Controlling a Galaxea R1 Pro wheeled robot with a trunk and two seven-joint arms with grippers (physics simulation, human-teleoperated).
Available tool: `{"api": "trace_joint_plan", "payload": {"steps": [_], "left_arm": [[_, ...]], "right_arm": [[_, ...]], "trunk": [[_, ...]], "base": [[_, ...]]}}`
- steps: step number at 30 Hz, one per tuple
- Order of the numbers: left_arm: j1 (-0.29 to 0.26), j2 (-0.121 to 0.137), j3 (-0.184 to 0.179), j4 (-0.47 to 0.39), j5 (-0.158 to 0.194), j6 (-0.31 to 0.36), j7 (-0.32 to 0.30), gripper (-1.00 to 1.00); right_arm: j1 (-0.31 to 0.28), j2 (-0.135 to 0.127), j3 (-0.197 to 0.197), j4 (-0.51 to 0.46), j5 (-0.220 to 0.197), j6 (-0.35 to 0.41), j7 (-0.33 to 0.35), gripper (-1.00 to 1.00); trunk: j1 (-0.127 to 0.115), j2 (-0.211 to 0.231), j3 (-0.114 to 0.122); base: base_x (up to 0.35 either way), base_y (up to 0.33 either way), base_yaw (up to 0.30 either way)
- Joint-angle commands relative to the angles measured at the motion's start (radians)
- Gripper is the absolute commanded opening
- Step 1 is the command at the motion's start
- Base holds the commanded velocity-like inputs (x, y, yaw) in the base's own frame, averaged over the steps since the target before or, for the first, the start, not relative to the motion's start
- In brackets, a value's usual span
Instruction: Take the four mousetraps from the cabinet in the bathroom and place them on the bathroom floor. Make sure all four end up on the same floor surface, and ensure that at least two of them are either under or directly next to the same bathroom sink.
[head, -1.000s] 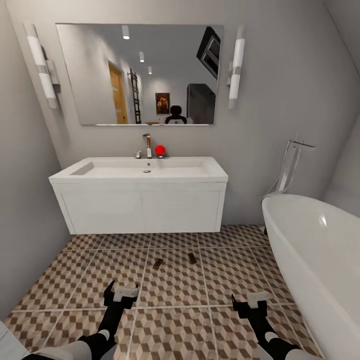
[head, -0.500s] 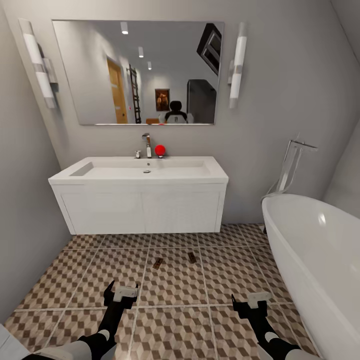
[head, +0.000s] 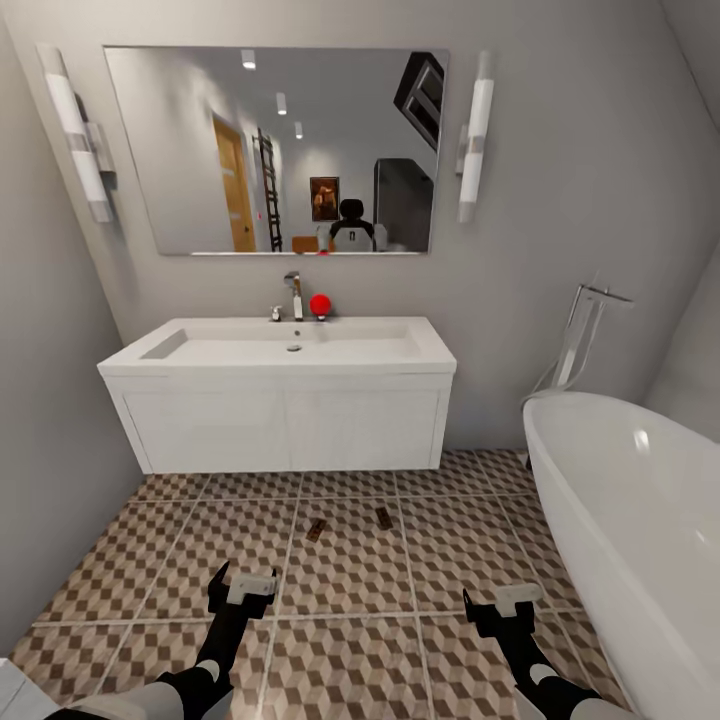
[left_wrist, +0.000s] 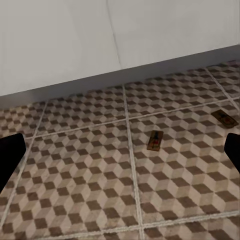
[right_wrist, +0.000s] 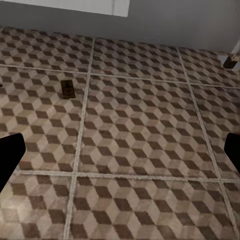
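Mousetraps lie on the bathroom floor (head: 150, 560) before the sink (head: 280, 350): from our head we see one mousetrap (head: 316, 529) beside another mousetrap (head: 384, 517), our left gripper (head: 242, 590) and right gripper (head: 503, 606) spread, empty. Our wrists show both traps flat. We should fetch the remaining two. The basin holds nothing we can see.

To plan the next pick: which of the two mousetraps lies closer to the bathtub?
The right mousetrap, lying on the bathtub's side; the other is further left.
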Motion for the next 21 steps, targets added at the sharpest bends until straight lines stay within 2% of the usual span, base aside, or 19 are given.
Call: {"api": "trace_joint_plan", "payload": {"steps": [1,6,21], "left_arm": [[-0.002,0.000,-0.002,0.004,-0.010,-0.003,0.010,1.00],[-0.001,0.000,-0.002,0.003,-0.010,0.026,0.008,1.00],[-0.001,0.000,-0.002,0.003,-0.010,0.030,0.007,1.00]], "right_arm": [[0.000,0.000,0.009,0.001,-0.010,-0.003,-0.001,1.00],[0.000,0.000,0.009,0.001,-0.010,-0.002,-0.001,1.00],[0.000,-0.001,0.009,0.001,-0.010,-0.002,-0.001,1.00]], "trunk": [[-0.004,0.007,0.002],[-0.023,0.042,0.018],[-0.081,0.147,0.049]], "base": [[0.000,0.000,0.000],[0.000,0.000,0.000],[0.000,0.000,0.000]]}}
